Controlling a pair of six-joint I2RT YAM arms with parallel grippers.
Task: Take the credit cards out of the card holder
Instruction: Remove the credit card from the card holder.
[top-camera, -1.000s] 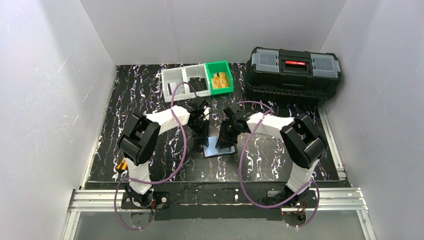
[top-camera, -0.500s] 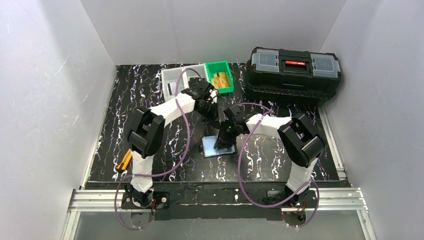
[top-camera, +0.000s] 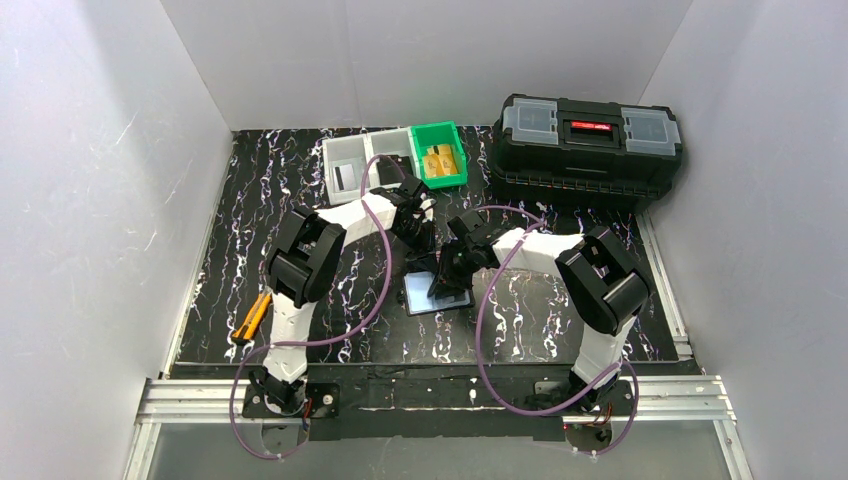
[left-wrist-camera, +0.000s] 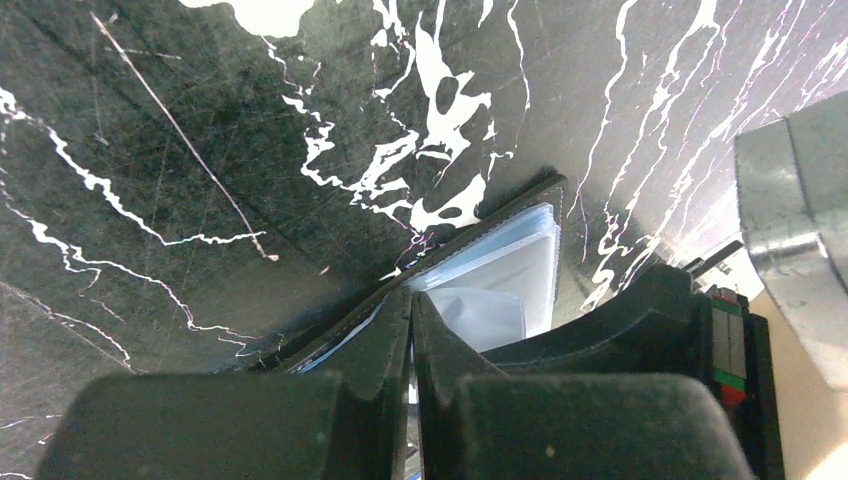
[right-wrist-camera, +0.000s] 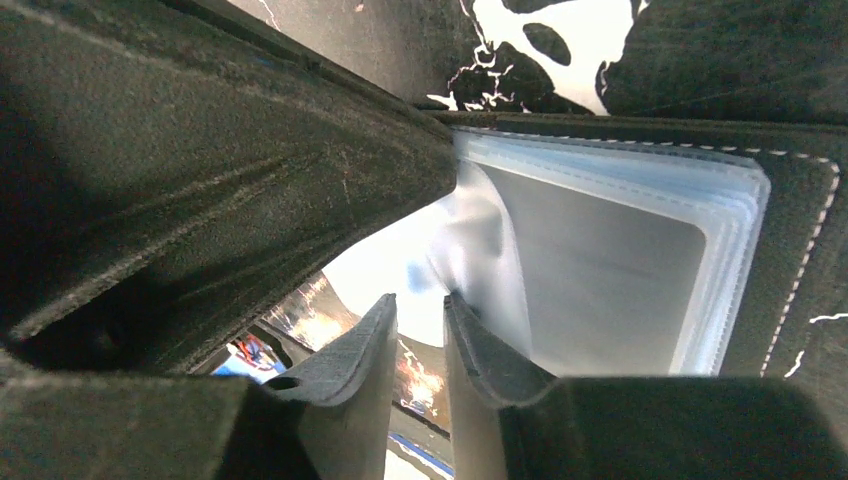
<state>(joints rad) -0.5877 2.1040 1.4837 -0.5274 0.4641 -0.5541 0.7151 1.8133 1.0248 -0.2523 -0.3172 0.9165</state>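
At the middle of the black marbled worktop (top-camera: 560, 330), I see the small black bifold card holder (top-camera: 437, 297) lying open. The left tool (left-wrist-camera: 411, 300) is pressed together just on its far side, and the right tool (right-wrist-camera: 418, 302) is narrowly spread over its clear pockets (right-wrist-camera: 600, 250).

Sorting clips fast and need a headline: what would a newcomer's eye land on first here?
The two arms meeting mid-table, left tool and right tool both at the open card holder with its shiny pale-blue pockets. Behind, the big black toolbox fills the far right corner, and a bright green bin stands out at the far edge.
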